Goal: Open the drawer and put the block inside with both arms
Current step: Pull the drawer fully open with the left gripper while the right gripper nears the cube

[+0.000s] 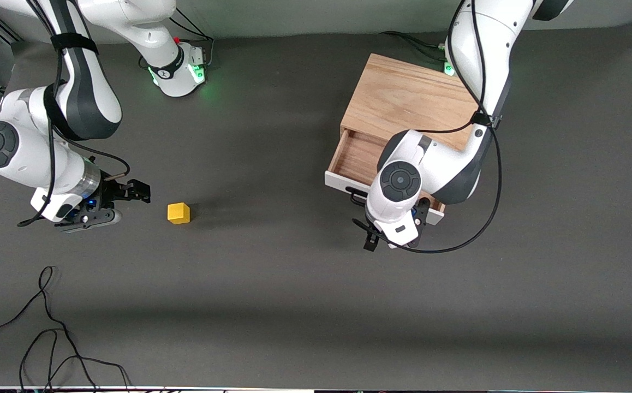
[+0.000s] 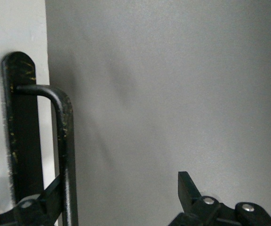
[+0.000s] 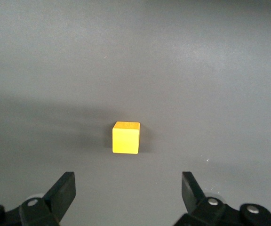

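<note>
Fingers (image 3: 62, 190) spread, cubic (matte yellow) block (image 3: 125, 138)

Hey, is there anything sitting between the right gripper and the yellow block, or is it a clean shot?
Nothing visible is in the way. The right gripper is open with only bare table between its fingers and the block. The left gripper is at the drawer handle.

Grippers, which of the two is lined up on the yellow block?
The right gripper: open, facing the block. The left gripper is open at the drawer handle.
</note>
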`<state>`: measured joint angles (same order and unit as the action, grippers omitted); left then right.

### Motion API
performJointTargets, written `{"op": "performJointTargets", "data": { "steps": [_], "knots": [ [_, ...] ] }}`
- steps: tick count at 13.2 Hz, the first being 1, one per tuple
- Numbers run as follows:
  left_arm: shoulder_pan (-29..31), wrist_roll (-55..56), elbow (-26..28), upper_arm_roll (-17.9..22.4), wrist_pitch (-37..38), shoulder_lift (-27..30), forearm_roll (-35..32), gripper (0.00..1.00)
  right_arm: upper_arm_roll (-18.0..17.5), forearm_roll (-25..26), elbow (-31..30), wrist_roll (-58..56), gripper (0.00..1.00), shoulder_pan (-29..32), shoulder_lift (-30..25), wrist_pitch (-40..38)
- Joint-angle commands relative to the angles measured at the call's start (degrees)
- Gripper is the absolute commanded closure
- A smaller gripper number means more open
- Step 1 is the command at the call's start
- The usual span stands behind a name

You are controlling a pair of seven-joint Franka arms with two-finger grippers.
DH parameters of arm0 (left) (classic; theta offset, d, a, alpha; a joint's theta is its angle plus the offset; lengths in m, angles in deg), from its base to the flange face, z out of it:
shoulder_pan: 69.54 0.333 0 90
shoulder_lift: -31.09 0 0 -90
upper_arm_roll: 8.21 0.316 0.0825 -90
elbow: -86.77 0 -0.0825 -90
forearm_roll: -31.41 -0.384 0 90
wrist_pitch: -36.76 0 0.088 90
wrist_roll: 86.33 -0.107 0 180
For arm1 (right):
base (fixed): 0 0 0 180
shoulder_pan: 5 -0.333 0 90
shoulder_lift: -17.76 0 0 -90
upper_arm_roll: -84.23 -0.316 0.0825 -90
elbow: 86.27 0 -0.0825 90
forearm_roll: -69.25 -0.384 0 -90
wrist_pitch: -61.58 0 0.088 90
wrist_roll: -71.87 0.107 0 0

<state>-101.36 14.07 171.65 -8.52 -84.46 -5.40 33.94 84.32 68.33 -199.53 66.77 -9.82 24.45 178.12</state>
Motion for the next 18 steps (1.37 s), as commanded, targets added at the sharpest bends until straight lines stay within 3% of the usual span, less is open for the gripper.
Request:
{"op": "performJointTargets", "data": {
  "steps": [1, 4, 11, 18],
  "knots": [
    [-0.3, 2.2, -4.9, -0.4, -11.6, -5.5, 0.7, 0.0, 0.1, 0.2, -2.3, 0.0, 0.0, -0.4, 0.2, 3.5],
    [-0.1, 2.3, -4.9, -0.4, -15.6, -6.1, 0.6, 0.0, 0.1, 0.2, -5.2, 0.0, 0.0, -0.3, 0.3, 7.3],
    [0.1, 2.3, -4.9, -0.4, -15.4, -5.8, 0.5, 0.0, -0.2, 0.2, -5.2, 0.1, 0.0, -0.3, 0.3, 7.2],
    [1.9, -0.3, -5.6, -0.5, -7.5, -1.1, -0.2, 0.0, -0.3, 0.2, -5.0, 0.3, 0.0, -0.3, -0.3, 6.7]
  ]
}}
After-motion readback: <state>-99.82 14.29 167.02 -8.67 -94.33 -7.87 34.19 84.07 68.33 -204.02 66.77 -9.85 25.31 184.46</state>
